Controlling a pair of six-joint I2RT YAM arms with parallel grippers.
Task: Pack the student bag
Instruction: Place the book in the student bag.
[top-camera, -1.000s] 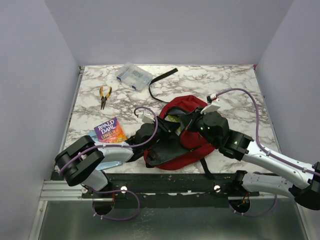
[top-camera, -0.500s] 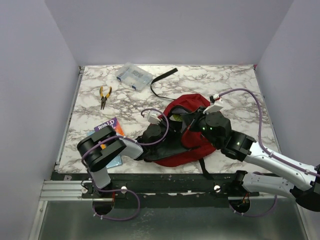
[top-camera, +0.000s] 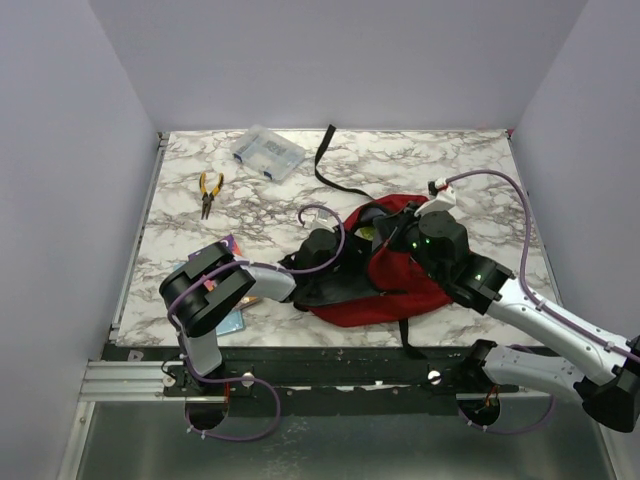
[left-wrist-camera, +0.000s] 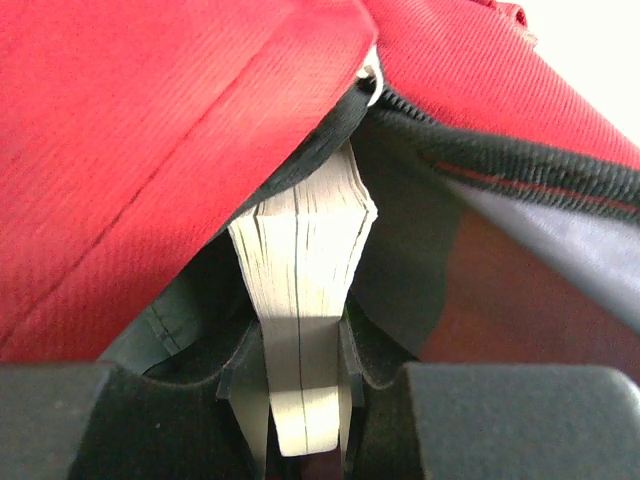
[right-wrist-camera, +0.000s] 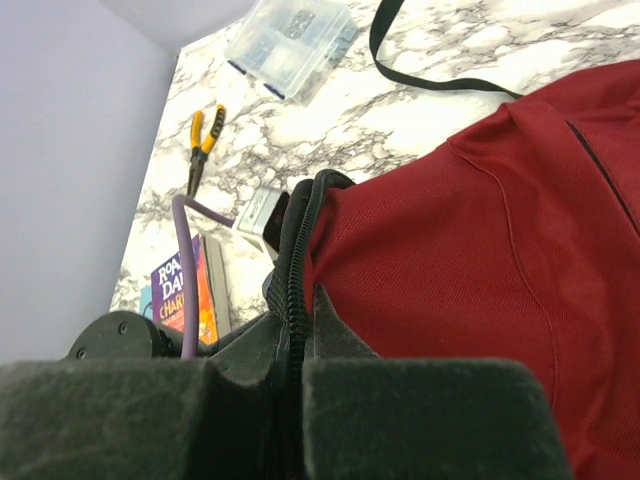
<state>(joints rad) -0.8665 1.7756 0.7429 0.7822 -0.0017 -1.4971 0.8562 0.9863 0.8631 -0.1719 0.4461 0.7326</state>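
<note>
The dark red soft fabric backpack (top-camera: 400, 290) lies slumped in the lower middle of the overhead view, its mouth turned toward the left of the frame, and both arms are at it. The right gripper (right-wrist-camera: 295, 400) is pinched tight on the black zip edge (right-wrist-camera: 300, 250) of the opening, lifting the lip. The left gripper (left-wrist-camera: 300, 390) is clamped on a thick pale-paged paperback book (left-wrist-camera: 305, 250), whose page block noses under the red flap. This looks like the insertion step, with the book only partly inside. To do it well, the right arm should hold that lip high and steady, while the left drives the book straight along its own length, low against the dark lining, not up into the flap where a corner could snag. It should let go only once the book is well past the zip. Waiting outside are a purple-and-orange Roald Dahl paperback (right-wrist-camera: 185, 290) at lower left, and yellow-handled pliers (top-camera: 208, 192) and a clear plastic box (top-camera: 267, 153) at upper left of the marble table (top-camera: 480, 170).
</note>
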